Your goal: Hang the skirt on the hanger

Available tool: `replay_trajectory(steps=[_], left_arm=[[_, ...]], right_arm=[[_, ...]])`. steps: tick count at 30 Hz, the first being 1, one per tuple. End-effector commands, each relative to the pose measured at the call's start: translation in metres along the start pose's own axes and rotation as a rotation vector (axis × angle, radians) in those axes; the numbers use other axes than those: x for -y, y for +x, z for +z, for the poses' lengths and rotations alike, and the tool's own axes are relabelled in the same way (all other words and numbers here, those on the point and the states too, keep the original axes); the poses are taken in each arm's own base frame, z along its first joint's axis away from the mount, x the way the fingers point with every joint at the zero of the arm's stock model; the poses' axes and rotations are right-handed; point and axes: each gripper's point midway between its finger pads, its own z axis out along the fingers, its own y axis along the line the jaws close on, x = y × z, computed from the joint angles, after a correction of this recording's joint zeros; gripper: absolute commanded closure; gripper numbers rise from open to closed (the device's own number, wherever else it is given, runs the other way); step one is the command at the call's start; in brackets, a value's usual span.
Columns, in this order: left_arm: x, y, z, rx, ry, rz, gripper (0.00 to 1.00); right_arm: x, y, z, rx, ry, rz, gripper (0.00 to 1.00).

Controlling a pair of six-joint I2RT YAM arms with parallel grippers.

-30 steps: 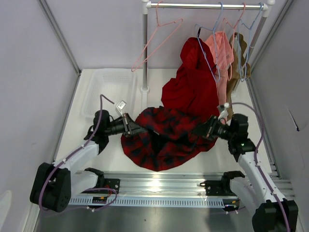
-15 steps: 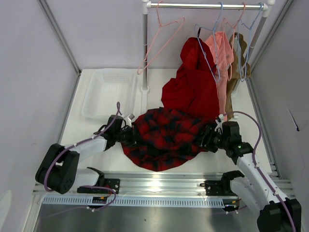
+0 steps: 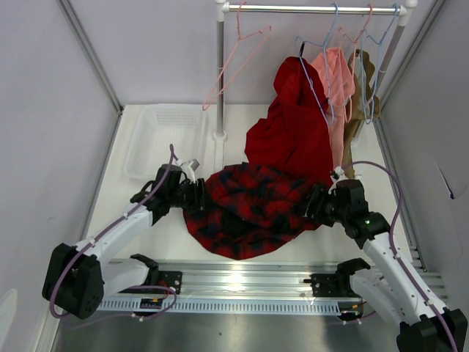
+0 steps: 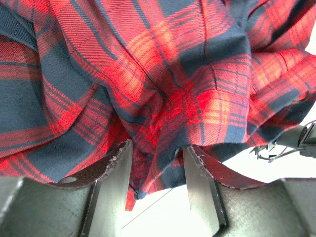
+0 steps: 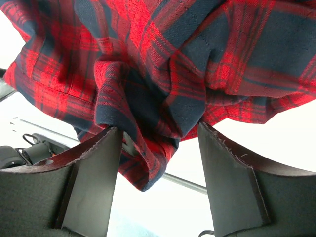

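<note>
I see white tabletop (image 3: 176, 242), pale grey booth walls (image 3: 44, 110), clothes rail (image 3: 308, 9) at back | plaid skirt (image 3: 249, 209) rumpled, creased, lying between left arm (image 3: 117, 227) and right arm (image 3: 388, 249) near front edge | left jaws, right jaws each parted at its folds

Both arms stretched low, angled inward; left fingers (image 4: 111, 182) narrowly parted, right fingers (image 5: 94, 173) wider apart, neither clamping

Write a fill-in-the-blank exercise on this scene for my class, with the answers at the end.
1. The hanger at the left end of the rail is coloured ___.
2. The white basket sits on the ___ side of the table.
3. The garment hanging just behind the skirt is plain ___.
Answers: pink; left; red.
</note>
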Motion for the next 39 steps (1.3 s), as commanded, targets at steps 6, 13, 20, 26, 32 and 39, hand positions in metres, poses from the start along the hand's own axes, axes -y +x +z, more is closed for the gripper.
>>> replay_trajectory(steps=[6,13,20,26,32,39], left_arm=[[0.015,-0.003,-0.016,0.009,0.022,0.094,0.50],[0.026,-0.004,-0.023,0.011,0.051,0.138,0.49],[0.032,-0.012,-0.034,0.038,0.046,0.162,0.48],[0.039,-0.019,-0.043,0.056,0.049,0.189,0.47],[0.049,-0.031,-0.056,0.094,0.043,0.212,0.47],[0.079,-0.066,-0.083,0.235,0.085,0.238,0.47]], right_arm=[[-0.009,-0.014,-0.009,0.049,0.016,-0.044,0.33],[-0.017,-0.017,-0.020,0.075,0.007,-0.071,0.34],[-0.029,-0.026,-0.035,0.122,-0.021,-0.105,0.48],[-0.041,-0.031,-0.038,0.134,-0.053,-0.133,0.49],[-0.054,-0.045,-0.038,0.152,-0.075,-0.154,0.50],[-0.080,-0.065,-0.042,0.179,-0.137,-0.198,0.49]])
